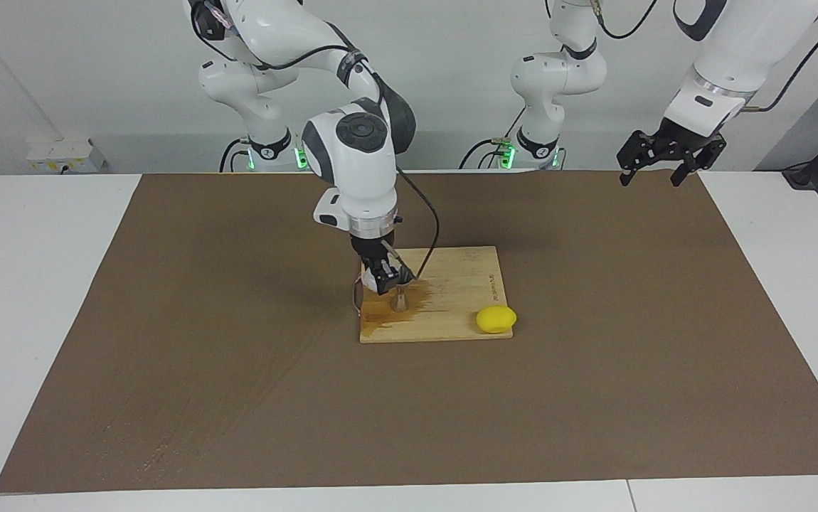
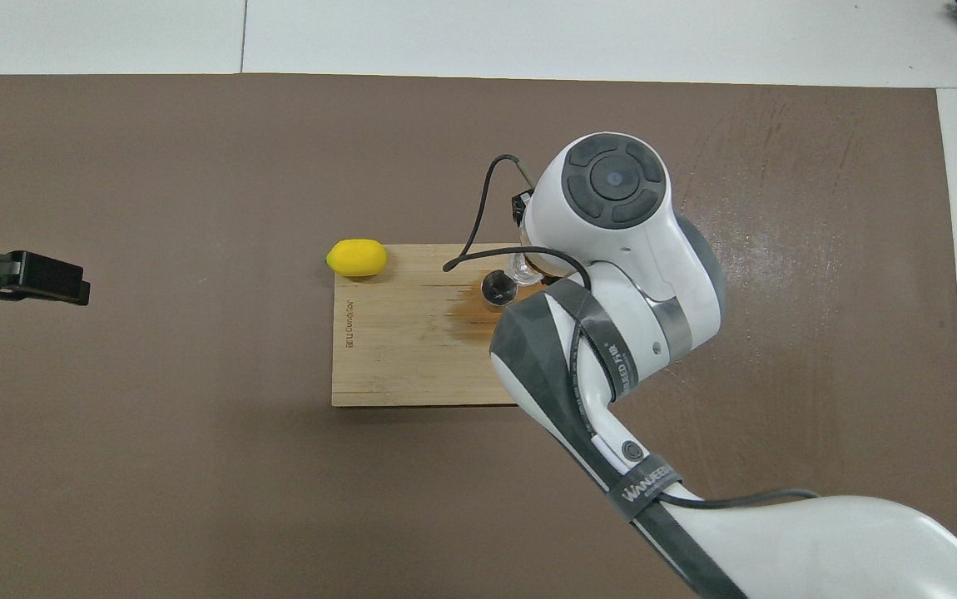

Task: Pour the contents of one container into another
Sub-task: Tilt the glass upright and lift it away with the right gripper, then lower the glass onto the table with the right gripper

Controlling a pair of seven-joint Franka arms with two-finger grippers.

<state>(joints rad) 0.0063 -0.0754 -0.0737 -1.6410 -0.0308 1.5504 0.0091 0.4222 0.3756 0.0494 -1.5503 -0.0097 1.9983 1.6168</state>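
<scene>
Over wet board (image 1: pixel 452 284): right claw (image 1: pixel 383 281) clamps tilted glass cup (image 2: pixel 523 268); jigger (image 2: pixel 497 287) upright; left claw (image 1: pixel 668 160) open.

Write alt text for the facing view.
The right gripper holds a tilted clear glass cup beside a metal jigger on a stained wooden board. A lemon lies at its corner; the left gripper waits open above the mat.
</scene>
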